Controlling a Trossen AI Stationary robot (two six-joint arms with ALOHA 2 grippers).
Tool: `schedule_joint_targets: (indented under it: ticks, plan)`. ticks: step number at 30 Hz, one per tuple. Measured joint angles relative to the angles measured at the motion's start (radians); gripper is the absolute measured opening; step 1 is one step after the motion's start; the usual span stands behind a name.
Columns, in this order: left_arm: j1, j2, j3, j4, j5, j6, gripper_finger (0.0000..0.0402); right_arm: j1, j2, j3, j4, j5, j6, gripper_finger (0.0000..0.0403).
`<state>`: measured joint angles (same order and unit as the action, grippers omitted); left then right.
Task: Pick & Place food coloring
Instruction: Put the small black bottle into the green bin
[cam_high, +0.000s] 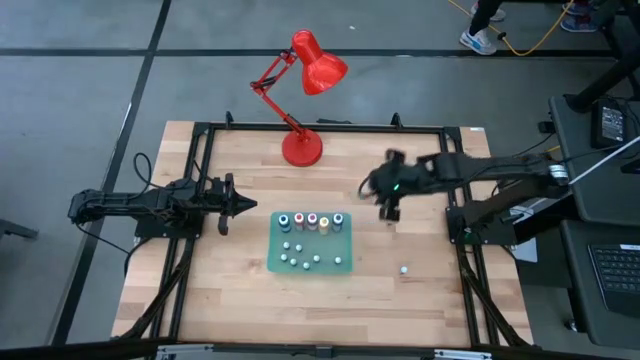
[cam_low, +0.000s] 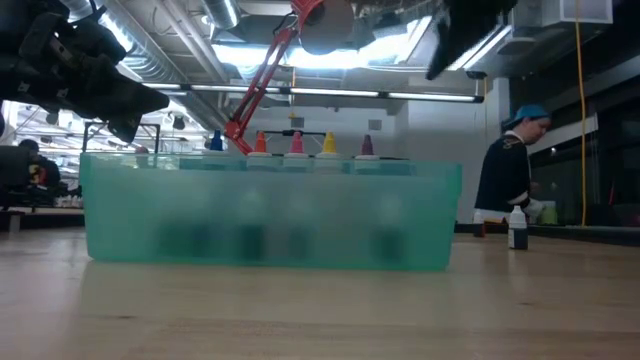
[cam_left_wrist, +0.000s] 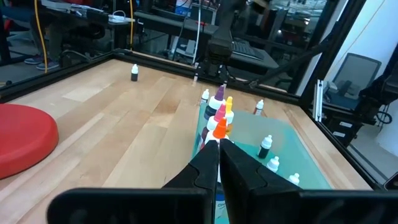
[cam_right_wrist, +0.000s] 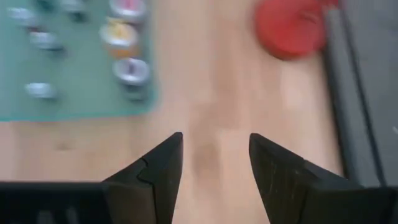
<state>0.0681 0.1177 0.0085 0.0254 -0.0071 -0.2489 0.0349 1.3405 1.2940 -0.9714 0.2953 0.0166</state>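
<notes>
The food coloring bottles stand in a green tray (cam_high: 310, 262). A row with coloured caps (cam_high: 311, 221) lines its far side, and several small pale-capped ones (cam_high: 300, 255) stand nearer. One more small bottle (cam_high: 404, 269) stands alone on the wood to the right of the tray, also in the low view (cam_low: 517, 228). My left gripper (cam_high: 228, 205) is shut and hovers just left of the tray, pointing at it (cam_left_wrist: 217, 155). My right gripper (cam_high: 390, 210) is open over bare wood right of the tray's far corner (cam_right_wrist: 214, 162).
A red desk lamp stands by its round base (cam_high: 302, 148) at the table's far side, its head (cam_high: 320, 66) beyond the edge. Another small bottle (cam_left_wrist: 134, 73) stands on the wood far off. A person (cam_low: 510, 170) is in the room behind. Bare wood lies near the tray.
</notes>
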Motion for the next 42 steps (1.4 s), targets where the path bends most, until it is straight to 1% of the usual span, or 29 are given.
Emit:
schedule_joint_targets:
  ticks: [2, 5, 9, 12, 14, 16, 17, 21, 24, 29, 32, 36, 39, 42]
  plan:
    - [0.0, 0.0, 0.0, 0.0, 0.0, 0.0, 0.0013, -0.059, -0.052, -0.037, -0.001, 0.024, -0.003, 0.0186]
    - [0.0, 0.0, 0.0, 0.0, 0.0, 0.0, 0.0012, -0.141, -0.113, -0.08, 0.0, 0.028, -0.027, 0.0186]
    - [0.0, 0.0, 0.0, 0.0, 0.0, 0.0, 0.0009, -0.245, -0.151, -0.115, 0.003, 0.027, -0.05, 0.0186]
    - [0.0, 0.0, 0.0, 0.0, 0.0, 0.0, 0.0009, -0.338, -0.153, -0.158, 0.005, 0.007, -0.049, 0.0186]
    - [0.0, 0.0, 0.0, 0.0, 0.0, 0.0, 0.001, -0.411, -0.153, -0.2, 0.028, -0.056, -0.053, 0.0186]
    - [0.0, 0.0, 0.0, 0.0, 0.0, 0.0, 0.0011, -0.474, -0.152, -0.256, 0.094, -0.124, -0.054, 0.0186]
    - [0.0, 0.0, 0.0, 0.0, 0.0, 0.0, 0.0012, -0.502, -0.151, -0.283, 0.122, -0.14, -0.054, 0.0186]
    - [0.0, 0.0, 0.0, 0.0, 0.0, 0.0, 0.0012, -0.595, -0.146, -0.351, 0.203, -0.143, -0.03, 0.0186]
    - [0.0, 0.0, 0.0, 0.0, 0.0, 0.0, 0.001, -0.652, -0.128, -0.351, 0.202, -0.141, 0.006, 0.0187]
    - [0.0, 0.0, 0.0, 0.0, 0.0, 0.0, 0.0013, -0.715, -0.076, -0.332, 0.199, -0.141, -0.002, 0.0188]
    - [0.0, 0.0, 0.0, 0.0, 0.0, 0.0, 0.0012, -0.746, -0.028, -0.331, 0.201, -0.159, -0.025, 0.0208]
    - [0.0, 0.0, 0.0, 0.0, 0.0, 0.0, 0.0009, -0.785, 0.045, -0.331, 0.201, -0.158, -0.014, 0.0261]
    - [0.0, 0.0, 0.0, 0.0, 0.0, 0.0, 0.0009, -0.81, 0.1, -0.331, 0.202, -0.158, 0.032, 0.0297]
    - [0.0, 0.0, 0.0, 0.0, 0.0, 0.0, 0.0011, -0.825, 0.149, -0.331, 0.205, -0.158, 0.051, 0.0313]
